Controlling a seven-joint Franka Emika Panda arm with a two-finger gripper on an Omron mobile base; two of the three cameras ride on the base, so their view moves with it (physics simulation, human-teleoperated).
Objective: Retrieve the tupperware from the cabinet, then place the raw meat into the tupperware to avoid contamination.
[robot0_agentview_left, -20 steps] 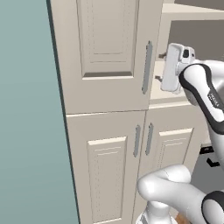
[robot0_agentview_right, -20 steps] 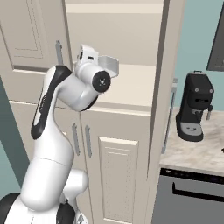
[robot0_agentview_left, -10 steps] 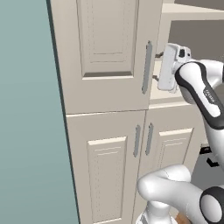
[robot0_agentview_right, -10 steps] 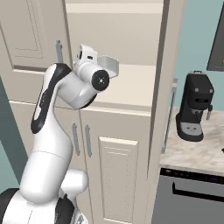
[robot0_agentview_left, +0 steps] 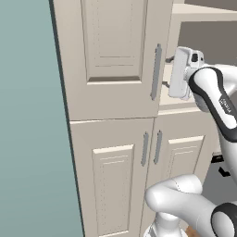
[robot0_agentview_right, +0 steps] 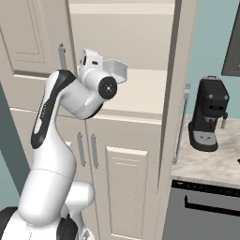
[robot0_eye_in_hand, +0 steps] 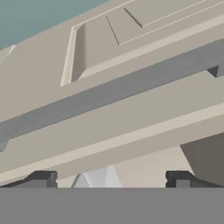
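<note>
We see our gripper (robot0_eye_in_hand: 109, 178) spread wide and holding nothing, its two dark fingertips (robot0_eye_in_hand: 41, 178) set well apart at the bottom of the hand view. Straight ahead of them the grey bar handle (robot0_eye_in_hand: 113, 91) of the upper left door runs slantwise across that view, near the tips but not between them; whether anything touches it we cannot tell. Just below the gap between the tips a pale, sloping-walled shape (robot0_eye_in_hand: 97, 178) pokes up, which may be the tupperware, though we cannot be sure.

From the left base view we get the side-on relation: the hand (robot0_agentview_left: 181, 74) sits just right of the same handle (robot0_agentview_left: 156, 71), level with its middle, at the edge of the closed upper left door of the cabinet (robot0_agentview_left: 115, 60).

The right base view gives what the others lack: the upper right door (robot0_agentview_right: 180, 89) swung open toward us, standing edge-on, with the shelf (robot0_agentview_right: 140, 96) behind the hand holding a pale, see-through tub. Further right, a black coffee machine (robot0_agentview_right: 208, 115) stands on the speckled counter (robot0_agentview_right: 211, 164). The two lower doors (robot0_agentview_left: 143, 180) are shut.
</note>
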